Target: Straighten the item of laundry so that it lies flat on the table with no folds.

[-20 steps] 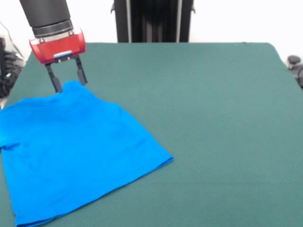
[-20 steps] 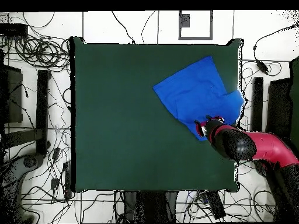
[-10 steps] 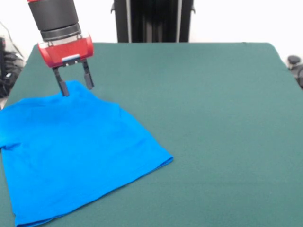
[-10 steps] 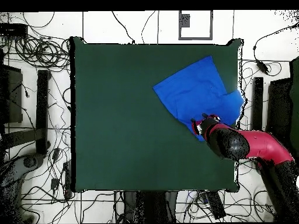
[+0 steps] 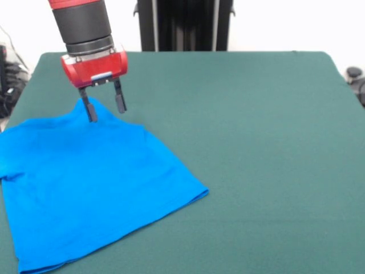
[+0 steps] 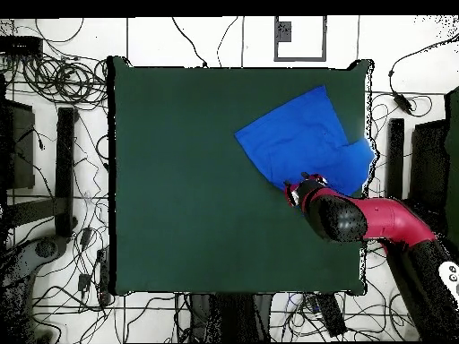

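Note:
The item of laundry (image 5: 91,182) is a bright blue T-shirt spread over the near left of the dark green table (image 5: 256,142), running past the left and bottom edges of the front view. In the overhead view the laundry (image 6: 305,143) lies near the table's right edge (image 6: 363,134), one part reaching over it. My gripper (image 5: 105,109) hangs open over the shirt's far peaked edge, one finger above the cloth, the other just beyond it, nothing held. From overhead, the gripper (image 6: 300,190) sits at the shirt's lower edge, mostly hidden under the arm.
Cables and dark stands (image 6: 63,170) ring the table on the floor. A dark pedestal (image 5: 183,25) rises behind the far edge. A small black object (image 5: 353,73) sits off the right edge.
The gripper has travelled rightward along the shirt's far edge in the front view, staying open. The shirt has not visibly moved.

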Controlling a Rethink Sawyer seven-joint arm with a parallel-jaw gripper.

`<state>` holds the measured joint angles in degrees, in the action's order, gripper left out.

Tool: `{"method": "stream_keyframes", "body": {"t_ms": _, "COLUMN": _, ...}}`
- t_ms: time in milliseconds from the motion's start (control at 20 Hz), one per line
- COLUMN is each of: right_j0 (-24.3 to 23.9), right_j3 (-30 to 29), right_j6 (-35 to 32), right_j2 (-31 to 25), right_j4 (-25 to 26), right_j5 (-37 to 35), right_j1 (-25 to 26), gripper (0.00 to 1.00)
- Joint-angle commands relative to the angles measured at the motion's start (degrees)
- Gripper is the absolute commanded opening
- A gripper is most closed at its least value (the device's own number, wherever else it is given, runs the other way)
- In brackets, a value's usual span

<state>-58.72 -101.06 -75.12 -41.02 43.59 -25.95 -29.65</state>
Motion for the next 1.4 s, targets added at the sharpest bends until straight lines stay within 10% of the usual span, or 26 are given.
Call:
{"method": "stream_keyframes", "body": {"t_ms": 50, "right_j0": 4.0, "right_j3": -1.5, "right_j6": -8.9, "right_j2": 3.8, "right_j4": -1.3, "right_j5": 3.2, "right_j1": 3.4, "gripper": 1.0}}
{"method": "stream_keyframes", "body": {"t_ms": 1400, "right_j0": 2.5, "right_j3": -5.2, "right_j6": -6.0, "right_j2": 3.5, "right_j4": -0.8, "right_j5": 4.3, "right_j1": 1.4, "gripper": 1.0}}
